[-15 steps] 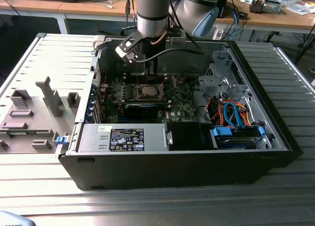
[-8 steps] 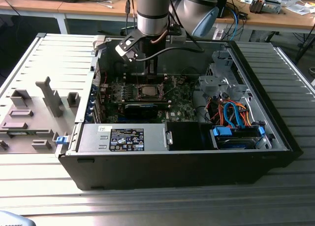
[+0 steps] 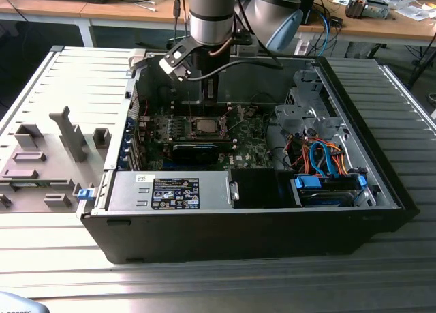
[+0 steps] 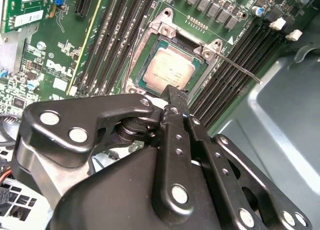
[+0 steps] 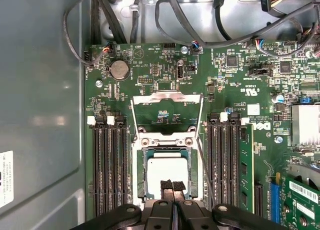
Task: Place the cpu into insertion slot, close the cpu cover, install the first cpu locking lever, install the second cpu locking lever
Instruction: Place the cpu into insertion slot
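The cpu [image 5: 165,171] lies flat inside the insertion slot [image 5: 167,140], with its grey top showing. The cpu cover [image 5: 167,96] is tipped back off the slot, on the side away from the gripper [image 5: 172,186], so the slot is open above.

The gripper's two fingertips are pressed together with nothing between them, right over one edge of the cpu. I cannot tell if they touch it.

A thin metal lever [image 4: 240,69] sticks out beside the slot. Long black memory slots [image 5: 107,165] run close along both sides of the slot, so there is little room there. The grey case wall [image 5: 40,89] is further out, well apart from the slot.
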`<act>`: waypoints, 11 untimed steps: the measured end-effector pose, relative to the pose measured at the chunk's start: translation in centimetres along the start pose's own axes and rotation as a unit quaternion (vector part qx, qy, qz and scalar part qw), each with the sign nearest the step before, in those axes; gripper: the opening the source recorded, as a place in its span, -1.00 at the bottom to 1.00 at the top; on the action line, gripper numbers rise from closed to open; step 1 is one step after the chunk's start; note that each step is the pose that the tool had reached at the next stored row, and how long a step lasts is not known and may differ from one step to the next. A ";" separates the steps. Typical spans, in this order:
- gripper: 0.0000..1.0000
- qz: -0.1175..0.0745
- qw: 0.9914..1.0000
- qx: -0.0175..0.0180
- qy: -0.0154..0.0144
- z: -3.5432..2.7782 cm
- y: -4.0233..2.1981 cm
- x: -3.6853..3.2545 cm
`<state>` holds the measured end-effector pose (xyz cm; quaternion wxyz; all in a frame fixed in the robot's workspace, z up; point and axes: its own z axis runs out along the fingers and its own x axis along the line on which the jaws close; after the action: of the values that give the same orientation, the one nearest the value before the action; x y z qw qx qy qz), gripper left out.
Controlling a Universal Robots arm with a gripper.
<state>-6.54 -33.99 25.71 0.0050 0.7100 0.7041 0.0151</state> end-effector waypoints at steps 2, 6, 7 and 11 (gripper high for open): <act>-0.79 0.000 1.000 0.000 0.000 -0.41 0.01 0.01; -0.79 0.000 1.000 0.000 0.000 -0.82 0.02 0.01; -0.79 0.000 1.000 0.000 0.000 -0.87 0.02 0.01; -0.79 0.000 1.000 0.000 0.000 -1.10 0.03 0.01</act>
<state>-6.54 -33.99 26.81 0.0049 0.7099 0.7041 0.0151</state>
